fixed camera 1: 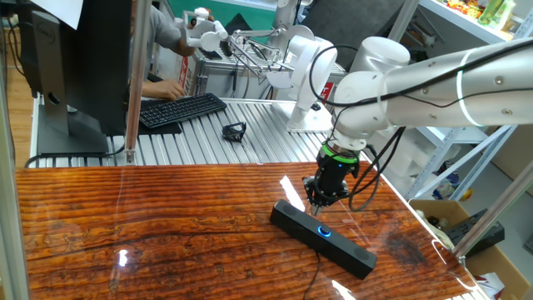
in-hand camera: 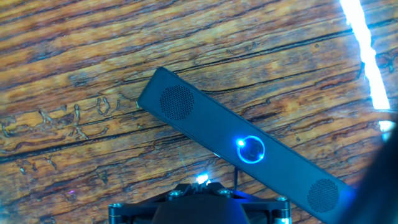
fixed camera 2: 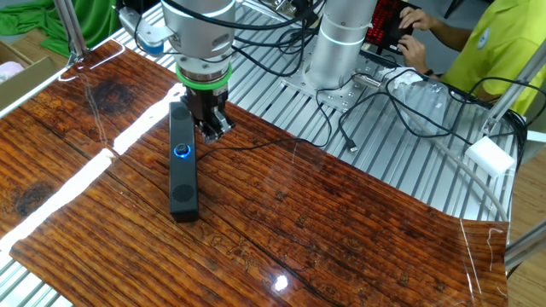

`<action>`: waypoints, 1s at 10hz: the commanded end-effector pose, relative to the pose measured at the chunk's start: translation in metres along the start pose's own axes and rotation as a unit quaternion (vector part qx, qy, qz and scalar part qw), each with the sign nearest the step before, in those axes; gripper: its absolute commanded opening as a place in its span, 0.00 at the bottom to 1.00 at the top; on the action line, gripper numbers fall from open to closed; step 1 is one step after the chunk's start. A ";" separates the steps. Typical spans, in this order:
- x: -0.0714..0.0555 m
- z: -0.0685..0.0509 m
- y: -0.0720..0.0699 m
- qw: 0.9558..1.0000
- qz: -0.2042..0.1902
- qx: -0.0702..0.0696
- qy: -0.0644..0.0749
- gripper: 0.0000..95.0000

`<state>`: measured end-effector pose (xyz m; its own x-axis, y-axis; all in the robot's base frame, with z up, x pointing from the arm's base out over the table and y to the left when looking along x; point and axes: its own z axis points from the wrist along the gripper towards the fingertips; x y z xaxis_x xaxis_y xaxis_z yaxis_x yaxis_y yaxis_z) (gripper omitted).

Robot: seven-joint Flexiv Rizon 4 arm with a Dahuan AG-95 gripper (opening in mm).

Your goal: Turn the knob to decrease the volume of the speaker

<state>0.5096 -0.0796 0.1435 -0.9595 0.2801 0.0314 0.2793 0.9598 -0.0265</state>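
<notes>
A white robot arm hangs its gripper [fixed camera 1: 321, 197] above a wooden table [fixed camera 1: 150, 225], poised over a long black speaker [fixed camera 1: 323, 238] that lies flat on the wood. The step in hand looks like the approach: the gripper is above the bar and touches nothing. The knob [in-hand camera: 251, 150], a small round control ringed in glowing blue, sits mid-top of the speaker, below the fingertips and a little to one side of them. In the other fixed view the gripper [fixed camera 2: 212, 124] hovers just beside the bar, near its far end, with the knob [fixed camera 2: 182, 151] slightly nearer the camera. It holds nothing; the fingers stand together. The next move likely calls for centring over the blue ring, lowering, then closing on the knob to twist it.
</notes>
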 end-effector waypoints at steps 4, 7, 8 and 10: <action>0.012 -0.003 -0.003 1.000 -0.019 0.020 -0.005 0.00; 0.018 -0.001 -0.036 0.999 -0.038 0.008 -0.004 0.00; 0.018 -0.001 -0.044 0.999 -0.043 0.004 -0.003 0.00; 0.020 0.005 -0.071 0.998 -0.064 -0.001 -0.004 0.00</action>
<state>0.4720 -0.1417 0.1425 -0.9868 0.1591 0.0287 0.1586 0.9871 -0.0205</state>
